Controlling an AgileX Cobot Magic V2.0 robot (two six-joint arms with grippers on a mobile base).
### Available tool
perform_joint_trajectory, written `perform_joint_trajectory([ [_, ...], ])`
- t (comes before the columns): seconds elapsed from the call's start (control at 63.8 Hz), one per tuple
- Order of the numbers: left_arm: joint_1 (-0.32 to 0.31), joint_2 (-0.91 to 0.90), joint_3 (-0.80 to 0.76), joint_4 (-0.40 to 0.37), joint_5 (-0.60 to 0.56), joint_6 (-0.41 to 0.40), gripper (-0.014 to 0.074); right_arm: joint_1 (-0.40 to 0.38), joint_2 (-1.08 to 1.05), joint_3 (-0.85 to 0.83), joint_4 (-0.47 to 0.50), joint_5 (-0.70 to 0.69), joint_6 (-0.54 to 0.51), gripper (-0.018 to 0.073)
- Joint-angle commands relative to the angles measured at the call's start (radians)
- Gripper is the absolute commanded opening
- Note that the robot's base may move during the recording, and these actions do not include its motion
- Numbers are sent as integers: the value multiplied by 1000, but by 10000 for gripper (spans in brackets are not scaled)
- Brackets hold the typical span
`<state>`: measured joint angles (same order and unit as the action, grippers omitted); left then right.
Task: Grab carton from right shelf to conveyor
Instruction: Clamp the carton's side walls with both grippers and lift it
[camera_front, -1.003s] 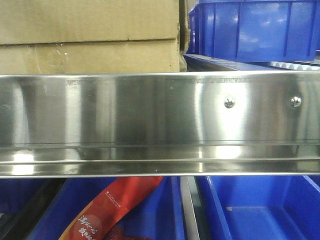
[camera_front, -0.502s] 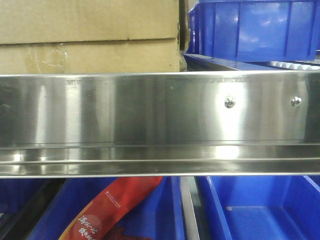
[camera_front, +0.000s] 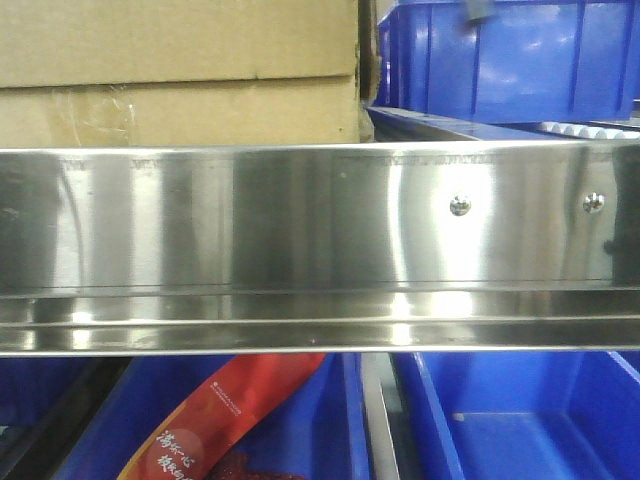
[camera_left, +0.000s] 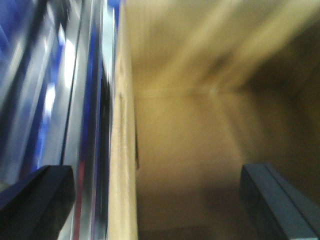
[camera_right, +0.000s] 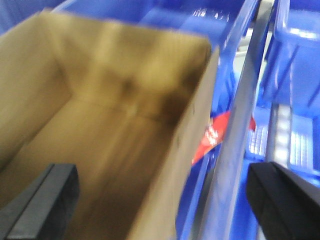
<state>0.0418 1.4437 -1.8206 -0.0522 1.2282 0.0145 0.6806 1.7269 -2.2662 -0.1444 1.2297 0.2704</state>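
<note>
Probably a warehouse: steel shelf rail (camera_front: 300, 220), blue bins (camera_front: 500, 60), cardboard carton (camera_front: 180, 60).

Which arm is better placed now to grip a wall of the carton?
Probably the right: a wall of the carton runs near the middle of the open right gripper. At the open left gripper the wall lies nearer one finger. Both views are blurred.

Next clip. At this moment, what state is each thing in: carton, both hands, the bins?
carton: on the upper shelf, top open, nothing seen inside.
left hand: open, one finger inside the carton, one outside.
right hand: open, straddling a carton wall likewise.
upper blue bin: beside the carton, contents hidden.
lower left blue bin: holds a red packet.
lower right blue bin: visible part empty.
</note>
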Motion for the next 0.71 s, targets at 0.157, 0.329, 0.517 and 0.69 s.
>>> perform_joint_trajectory([
  [0.157,5,69,-9,39,-58,6,571,-2,104,-63,-53,-9,4,559],
  [0.329,5,112,-9,52,-67,6,571,-10,144,-63,-53,-9,9,559],
  [0.517,5,149,-9,64,-67,6,571,-13,179,-63,-53,-9,11,559],
  [0.69,5,177,-9,64,-80,6,571,-19,208,-63,-53,-9,11,559],
])
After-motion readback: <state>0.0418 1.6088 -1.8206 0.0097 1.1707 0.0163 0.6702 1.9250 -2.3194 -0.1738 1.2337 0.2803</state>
